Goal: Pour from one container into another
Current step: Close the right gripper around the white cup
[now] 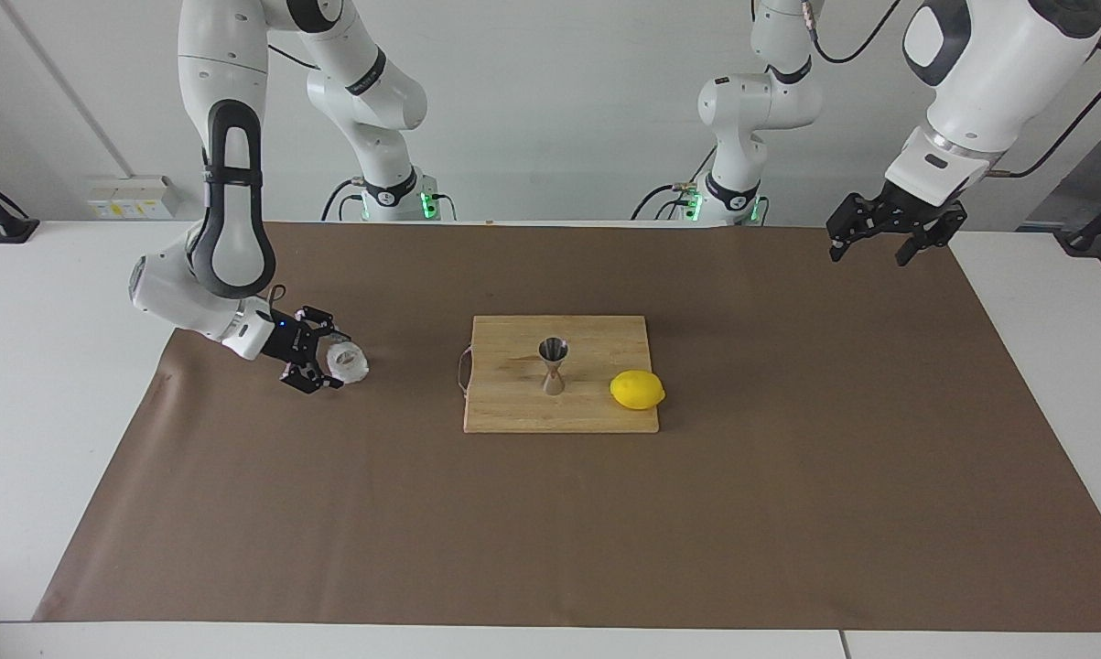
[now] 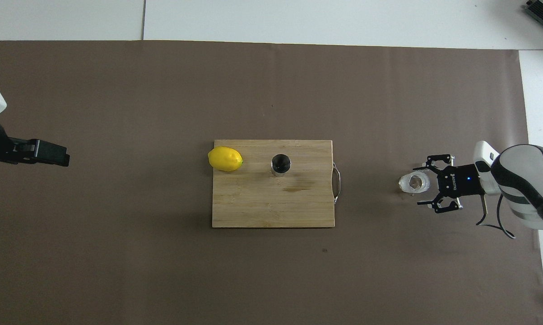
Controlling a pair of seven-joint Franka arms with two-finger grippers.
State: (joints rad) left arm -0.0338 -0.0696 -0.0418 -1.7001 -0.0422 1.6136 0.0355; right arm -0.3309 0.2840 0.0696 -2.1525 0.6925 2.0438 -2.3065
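Note:
The small clear faceted glass cup [image 1: 350,363] [image 2: 414,182] stands upright on the brown mat toward the right arm's end of the table. My right gripper [image 1: 329,363] [image 2: 423,185] is low at the cup, slanting down and open, with a fingertip starting to pass on either side of it. Whether a finger touches the glass I cannot tell. The steel hourglass jigger [image 1: 553,365] [image 2: 280,164] stands upright on the wooden board [image 1: 512,407] [image 2: 262,207]. My left gripper [image 1: 868,253] [image 2: 65,158] hangs open and empty, high over the mat at the left arm's end.
A yellow lemon [image 1: 637,390] [image 2: 225,159] lies on the board's corner toward the left arm's end, beside the jigger. The board has a wire handle [image 2: 337,183] on the edge facing the cup. The brown mat [image 1: 550,531] covers most of the white table.

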